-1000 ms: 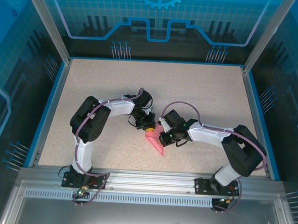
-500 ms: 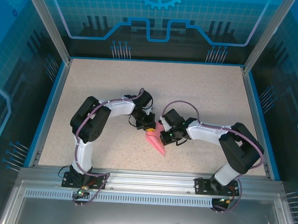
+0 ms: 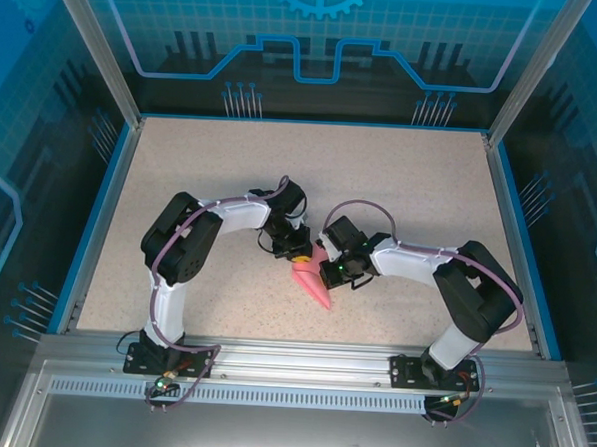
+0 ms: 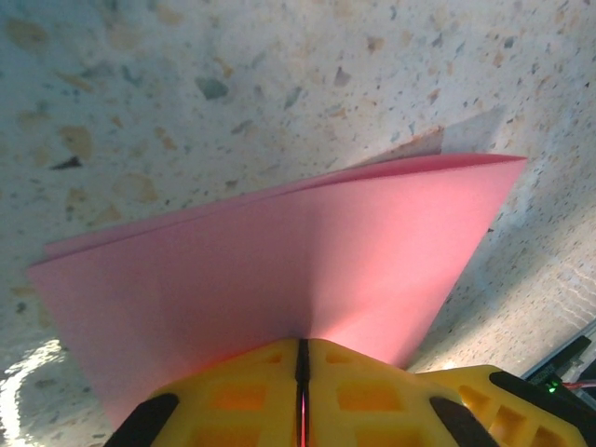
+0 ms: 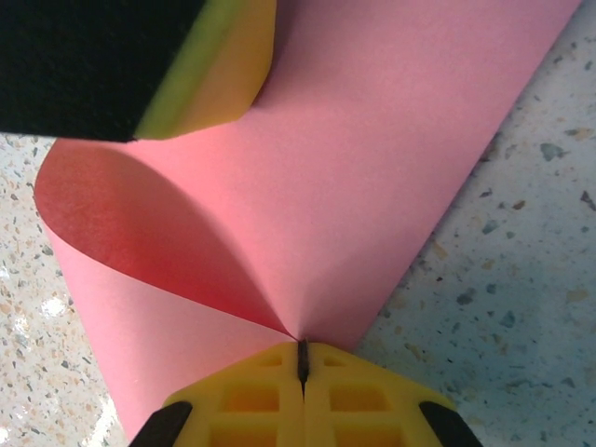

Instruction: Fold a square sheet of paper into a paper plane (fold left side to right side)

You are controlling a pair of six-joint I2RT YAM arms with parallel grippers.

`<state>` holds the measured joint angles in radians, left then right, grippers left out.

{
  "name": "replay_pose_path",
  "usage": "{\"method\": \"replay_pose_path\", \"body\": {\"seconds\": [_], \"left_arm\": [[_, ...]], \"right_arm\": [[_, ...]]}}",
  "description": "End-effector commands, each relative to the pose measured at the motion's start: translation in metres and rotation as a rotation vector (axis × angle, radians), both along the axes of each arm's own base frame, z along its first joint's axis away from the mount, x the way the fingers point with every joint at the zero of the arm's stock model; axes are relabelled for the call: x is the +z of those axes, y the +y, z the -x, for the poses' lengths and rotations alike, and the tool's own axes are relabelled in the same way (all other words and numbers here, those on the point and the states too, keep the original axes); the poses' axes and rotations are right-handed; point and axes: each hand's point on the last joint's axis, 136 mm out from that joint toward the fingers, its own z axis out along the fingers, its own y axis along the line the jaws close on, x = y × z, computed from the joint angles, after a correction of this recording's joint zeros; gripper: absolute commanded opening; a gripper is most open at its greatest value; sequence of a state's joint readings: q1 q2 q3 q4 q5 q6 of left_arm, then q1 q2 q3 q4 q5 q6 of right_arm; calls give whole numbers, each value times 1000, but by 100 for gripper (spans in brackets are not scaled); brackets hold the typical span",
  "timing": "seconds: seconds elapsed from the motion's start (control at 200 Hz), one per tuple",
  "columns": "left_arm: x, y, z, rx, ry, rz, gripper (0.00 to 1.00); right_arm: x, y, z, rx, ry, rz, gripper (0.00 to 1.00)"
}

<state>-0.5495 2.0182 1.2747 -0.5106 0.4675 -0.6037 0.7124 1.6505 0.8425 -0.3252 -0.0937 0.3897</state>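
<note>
The left gripper is pinching the paper. Its two yellow fingers are pressing together, with only a thin pink line showing between them, and the edge of the folded sheet is going into that line. The right gripper is pinching the paper too, its fingers closing tightly on a point where the sheet is curving up into a loop. In the right wrist view, a yellow and black finger of the left gripper is touching the paper at the top left. In the top view, the two grippers are facing each other near the middle of the table. The paper is lying between them as a narrow pink shape, its tip pointing toward the near edge.
</note>
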Motion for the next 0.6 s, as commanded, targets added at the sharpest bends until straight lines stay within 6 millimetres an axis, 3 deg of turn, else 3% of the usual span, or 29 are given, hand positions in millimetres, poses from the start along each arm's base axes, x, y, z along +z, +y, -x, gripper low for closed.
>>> {"method": "replay_pose_path", "body": {"seconds": [0.0,0.165,0.26,0.325,0.44,0.595], "left_arm": [[8,5,2,-29,-18,-49,14],[39,11,-12,-16,-94,-34,23],[58,20,-19,7,-137,-36,34],[69,28,-20,24,-165,-39,35],[79,31,-9,35,-168,-5,23],[77,11,23,27,-98,173,14]], "right_arm": [[-11,-13,8,-32,74,50,0],[-15,-17,16,-38,111,68,0],[-17,-16,18,-34,127,65,0],[-19,-16,20,-30,136,64,0],[-19,-17,21,-28,139,65,0],[-19,-16,20,-23,135,65,0]]}}
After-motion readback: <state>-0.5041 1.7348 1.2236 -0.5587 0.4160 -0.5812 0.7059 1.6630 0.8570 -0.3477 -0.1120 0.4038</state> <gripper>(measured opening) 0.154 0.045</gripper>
